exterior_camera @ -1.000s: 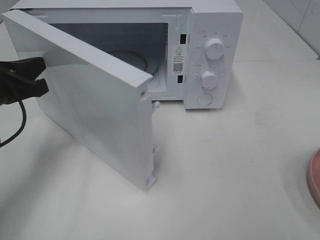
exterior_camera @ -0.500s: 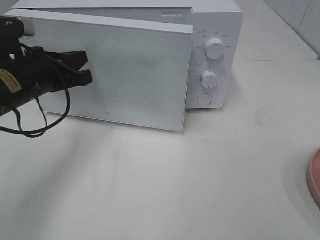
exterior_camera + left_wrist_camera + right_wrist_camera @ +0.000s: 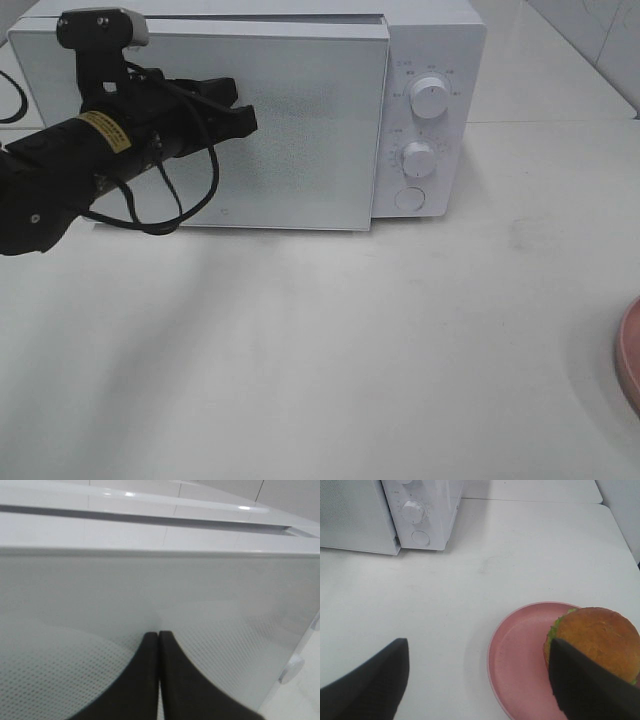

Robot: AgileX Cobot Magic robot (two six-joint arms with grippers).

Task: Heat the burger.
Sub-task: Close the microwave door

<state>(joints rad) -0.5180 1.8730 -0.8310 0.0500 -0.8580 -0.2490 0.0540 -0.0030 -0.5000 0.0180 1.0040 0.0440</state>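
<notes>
My pink plate (image 3: pixel 632 355) is showing only as a sliver cut off at the right edge of the high view, and the burger (image 3: pixel 595 642) is sitting on it at the lower right of my right wrist view, partly hidden behind one finger. My right gripper (image 3: pixel 480 680) is hanging with its jaws spread wide, holding nothing. My left gripper (image 3: pixel 240 112), fingers pressed together, is resting against the microwave (image 3: pixel 430 60) door (image 3: pixel 300 130), now nearly shut rather than swung wide open.

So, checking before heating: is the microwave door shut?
Nearly shut: microwave door lies against the front, a thin gap showing along its top.
</notes>
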